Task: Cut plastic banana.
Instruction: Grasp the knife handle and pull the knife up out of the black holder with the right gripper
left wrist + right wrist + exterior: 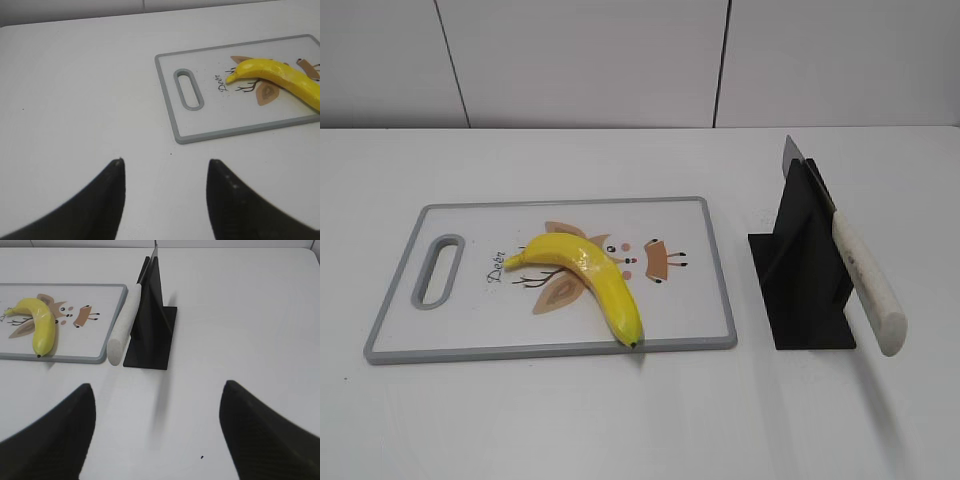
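Note:
The plastic banana point(585, 275) lies whole on a white cutting board point(690, 300) with a grey rim, its dark tip at the board's front edge. It also shows in the left wrist view point(280, 80) and in the right wrist view point(40, 322). A knife with a white handle point(865, 285) rests in a black stand point(805, 275) to the right of the board; it also shows in the right wrist view point(125, 322). My left gripper point(165, 167) is open and empty over bare table, left of the board. My right gripper point(157, 390) is open and empty, in front of the stand. Neither gripper shows in the exterior view.
The board has a handle slot point(440, 270) at its left end and a printed cartoon under the banana. The white table point(620, 420) runs back to a white panelled wall point(590, 60).

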You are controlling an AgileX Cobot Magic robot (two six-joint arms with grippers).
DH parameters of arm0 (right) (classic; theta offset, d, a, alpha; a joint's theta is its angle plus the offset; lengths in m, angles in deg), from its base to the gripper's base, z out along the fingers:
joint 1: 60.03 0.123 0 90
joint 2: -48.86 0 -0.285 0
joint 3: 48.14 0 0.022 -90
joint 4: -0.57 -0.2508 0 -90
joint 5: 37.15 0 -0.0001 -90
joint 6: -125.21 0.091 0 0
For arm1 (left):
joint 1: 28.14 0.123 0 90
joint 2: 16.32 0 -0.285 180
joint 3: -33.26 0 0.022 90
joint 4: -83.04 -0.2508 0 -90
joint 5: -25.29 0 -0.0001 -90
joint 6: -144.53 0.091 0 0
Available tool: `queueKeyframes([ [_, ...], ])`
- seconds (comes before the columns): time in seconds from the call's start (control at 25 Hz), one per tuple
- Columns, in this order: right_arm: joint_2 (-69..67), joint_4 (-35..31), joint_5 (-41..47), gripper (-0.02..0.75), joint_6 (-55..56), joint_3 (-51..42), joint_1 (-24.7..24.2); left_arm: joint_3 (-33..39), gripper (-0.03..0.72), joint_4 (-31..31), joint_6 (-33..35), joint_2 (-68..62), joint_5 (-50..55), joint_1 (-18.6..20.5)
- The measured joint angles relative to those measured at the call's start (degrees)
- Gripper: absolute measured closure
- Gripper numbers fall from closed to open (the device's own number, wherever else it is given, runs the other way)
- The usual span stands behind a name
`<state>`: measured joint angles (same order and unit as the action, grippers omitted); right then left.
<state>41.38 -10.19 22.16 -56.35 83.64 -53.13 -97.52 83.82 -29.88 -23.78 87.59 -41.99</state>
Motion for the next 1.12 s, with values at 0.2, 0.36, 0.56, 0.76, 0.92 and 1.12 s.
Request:
queueKeyframes([
  [0.2, 0.0, 0.0, 0.0, 0.146, 0.0, 0.0, 0.0, 0.0, 0.199, 0.0, 0.0, 0.0, 0.0, 0.0],
  [0.36, 0.0, 0.0, 0.0, 0.146, 0.0, 0.0, 0.0, 0.0, 0.199, 0.0, 0.0, 0.0, 0.0, 0.0],
  [0.56, 0.0, 0.0, 0.0, 0.146, 0.0, 0.0, 0.0, 0.0, 0.199, 0.0, 0.0, 0.0, 0.0, 0.0],
  [0.76, 0.0, 0.0, 0.0, 0.146, 0.0, 0.0, 0.0, 0.0, 0.199, 0.0, 0.0, 0.0, 0.0, 0.0],
  [0.92, 0.0, 0.0, 0.0, 0.146, 0.0, 0.0, 0.0, 0.0, 0.199, 0.0, 0.0, 0.0, 0.0, 0.0],
  [1.12, -0.59, 0.58, -0.1, 0.146, 0.0, 1.19, 0.0, 0.0, 0.199, 0.0, 0.0, 0.0, -0.05, 0.0],
])
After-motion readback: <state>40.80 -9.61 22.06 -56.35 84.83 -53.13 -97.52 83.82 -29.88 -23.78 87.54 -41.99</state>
